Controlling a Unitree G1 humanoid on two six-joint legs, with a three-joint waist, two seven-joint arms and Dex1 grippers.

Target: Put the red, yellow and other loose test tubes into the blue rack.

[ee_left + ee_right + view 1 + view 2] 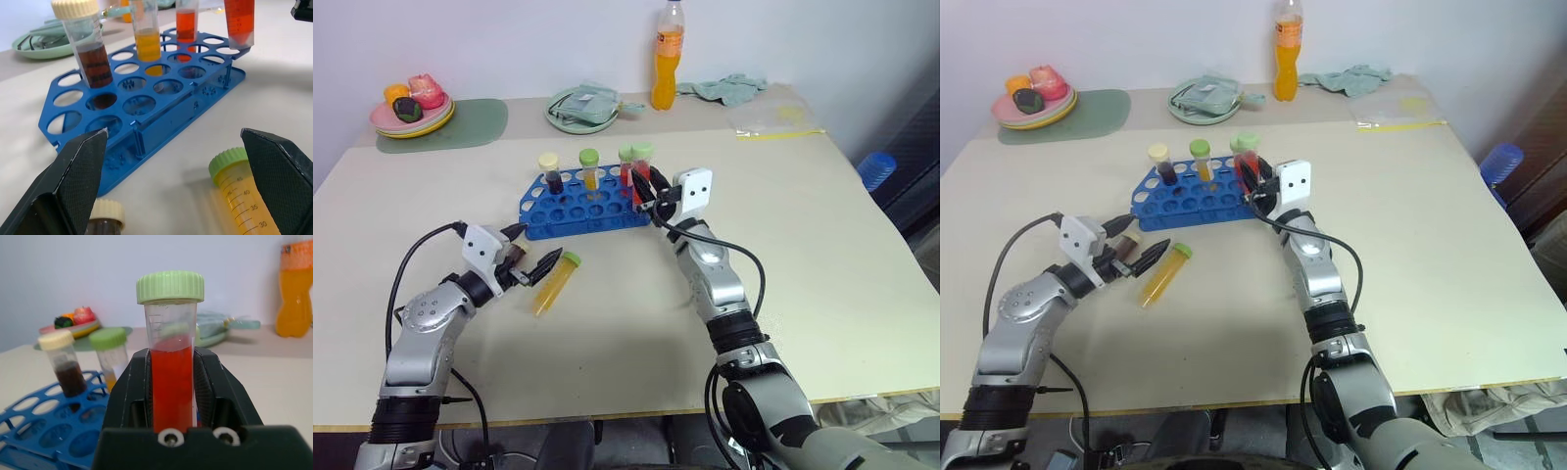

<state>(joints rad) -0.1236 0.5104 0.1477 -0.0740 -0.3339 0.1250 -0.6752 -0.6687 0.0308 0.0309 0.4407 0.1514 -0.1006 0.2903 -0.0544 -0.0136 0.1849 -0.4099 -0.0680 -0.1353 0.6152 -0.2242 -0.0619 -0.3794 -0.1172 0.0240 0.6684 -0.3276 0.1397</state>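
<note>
- Two end effectors are seen over a pale bench: the left end effector (523, 264) toward the near left part, the right end effector (649, 193) further in, near the middle.
- The left end effector's black fingers (80, 169) are spread wide with nothing between them, low over the bench.
- Just beside its fingertips a loose yellow tube (556, 283) with a green cap is lying on its side on the bench, and a loose brown tube (104, 221) with a cream cap is lying near the same fingers.
- The right end effector is clamped on a red tube (171, 382) with a green cap, held upright just at the right end of the blue rack (579, 207).
- The blue rack is standing near the middle of the bench, beyond the loose tubes.
- In its far row three tubes are standing upright: a brown one with a cream cap (551, 173), a yellow one with a green cap (590, 168) and a red one with a green cap (626, 166).
- Along the far edge a green plate (581, 108) and a tall orange bottle (668, 57) are set, with a crumpled cloth (726, 88) beside the bottle toward the far right corner.
- At the far left corner a stack of plates (412, 116) carrying toy food is resting on a green mat (470, 125).
</note>
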